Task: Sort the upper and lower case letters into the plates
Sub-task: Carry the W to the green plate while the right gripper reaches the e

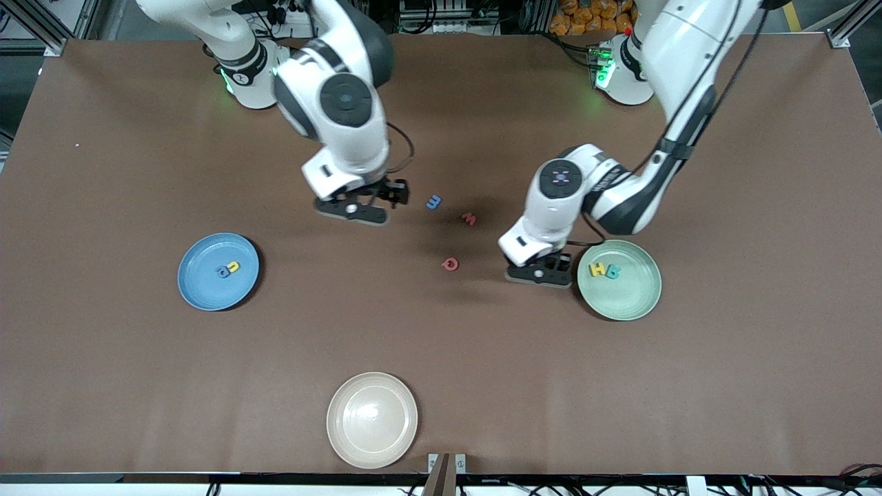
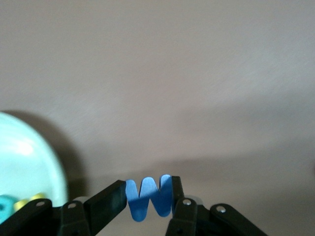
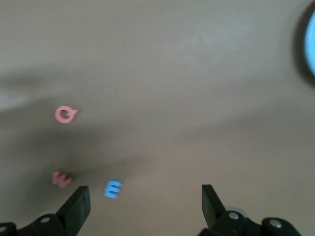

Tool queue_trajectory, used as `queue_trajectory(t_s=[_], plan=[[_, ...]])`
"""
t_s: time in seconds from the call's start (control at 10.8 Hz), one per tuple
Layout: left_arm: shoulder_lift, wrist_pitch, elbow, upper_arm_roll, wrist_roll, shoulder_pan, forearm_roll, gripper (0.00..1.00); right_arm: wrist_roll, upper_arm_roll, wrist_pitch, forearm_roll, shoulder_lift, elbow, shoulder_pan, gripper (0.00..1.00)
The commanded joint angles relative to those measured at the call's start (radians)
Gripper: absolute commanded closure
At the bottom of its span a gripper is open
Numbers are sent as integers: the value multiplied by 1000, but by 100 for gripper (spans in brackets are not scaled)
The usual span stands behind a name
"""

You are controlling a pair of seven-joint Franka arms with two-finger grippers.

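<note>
table (image 1: 138, 358): matt brown covering, smooth, no glare. green plate (image 1: 637, 300) and blue plate (image 1: 207, 293): smooth plastic, soft sheen. cream plate (image 1: 372, 441): glossier, bright highlight at centre. blue w (image 2: 149, 199): matt foam look, flat cut edges. left gripper (image 2: 147, 204) fingers (image 2: 106, 204): matt black plastic, small metal screws.

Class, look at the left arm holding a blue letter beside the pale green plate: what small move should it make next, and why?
Probably carry it sideways over the pale green plate and let go. The left pincer is shut on the blue W, beside the plate's rim, and that plate already holds the capitals: a yellow H and a teal letter. The right pincer hangs open over the table.
</note>
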State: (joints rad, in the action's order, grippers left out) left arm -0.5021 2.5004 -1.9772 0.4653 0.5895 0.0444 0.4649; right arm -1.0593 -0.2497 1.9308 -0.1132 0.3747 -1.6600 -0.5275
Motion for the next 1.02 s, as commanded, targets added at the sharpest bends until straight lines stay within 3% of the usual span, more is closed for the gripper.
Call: queue_trajectory(t_s=[0.0,0.09,0.28,0.46,0.65,0.84,0.93], plan=[[77,38,-137,128,-193,-237,-8,91,-158,1,68,-28,93,48,-61,0],[77,38,-144,159,-258,-301,-8,91,-181,1,94,-28,116,43,-74,0],[54,38,-152,155,-374,-369,3,90,-183,0,114,-31,160,28,-101,0],[2,64,-149,156,-419,-452,107,87,-223,1,233,-32,171,-64,-117,2],[-58,97,-126,158,-422,-514,199,87,-274,1,316,-33,171,-142,-118,13],[-91,97,-83,156,-430,-512,204,85,-316,1,399,-33,171,-217,-117,23],[-107,97,-68,156,-441,-514,205,78,-347,0,463,-33,173,-259,-117,28]])
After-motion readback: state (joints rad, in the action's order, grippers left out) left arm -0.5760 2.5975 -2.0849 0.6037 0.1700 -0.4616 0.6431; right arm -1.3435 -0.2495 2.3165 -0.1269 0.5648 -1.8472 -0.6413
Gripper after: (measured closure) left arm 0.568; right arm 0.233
